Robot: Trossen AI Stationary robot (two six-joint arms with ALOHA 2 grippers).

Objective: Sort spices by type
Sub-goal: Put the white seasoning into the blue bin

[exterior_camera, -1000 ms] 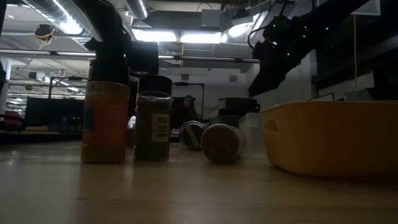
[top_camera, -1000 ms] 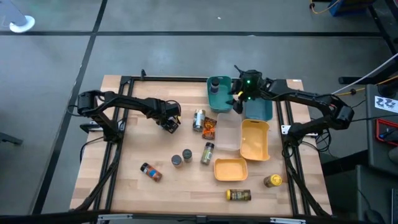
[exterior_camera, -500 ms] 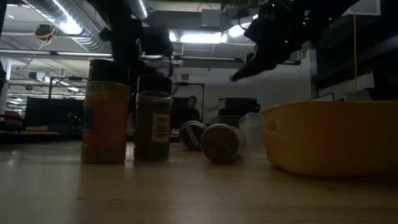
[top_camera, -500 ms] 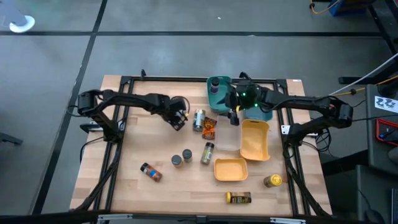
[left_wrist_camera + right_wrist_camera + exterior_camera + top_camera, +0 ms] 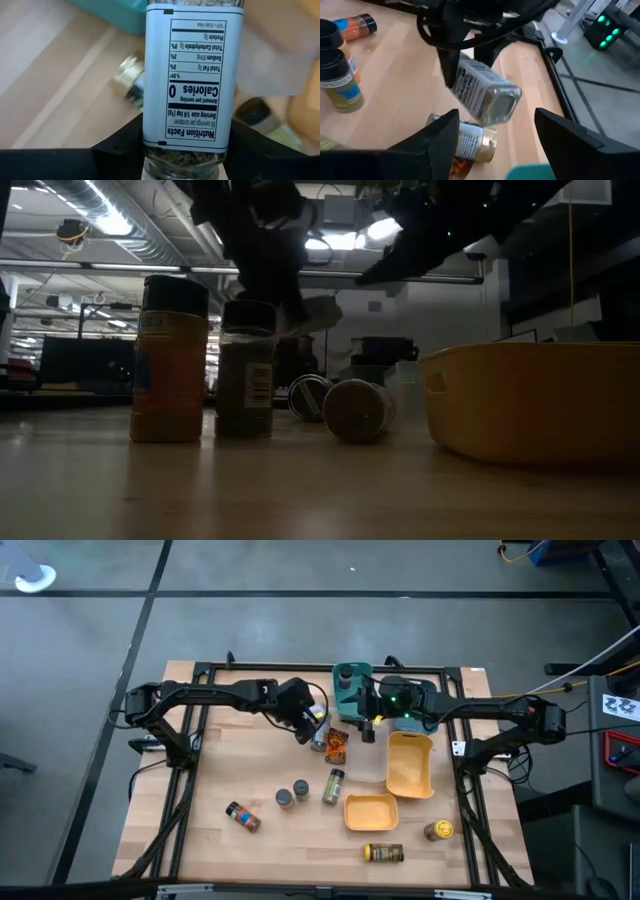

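Sorting's barely begun: left gripper (image 5: 308, 723) clenched on a spice jar (image 5: 192, 90) held aloft near table centre, right gripper (image 5: 370, 727) spread empty at its three o'clock, apparently seven jars still loose.

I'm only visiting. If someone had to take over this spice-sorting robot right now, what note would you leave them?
Left gripper: shut on a clear white-labelled jar, lifted off the table near the teal bins.
Right gripper: open, holding nothing, hovering close by.
On the table: a gold-lidded jar lying under the lifted one, an orange packet, and several other jars loose nearer the front.
Done: no jar shows in the yellow bins.
Left: nearly all the sorting.
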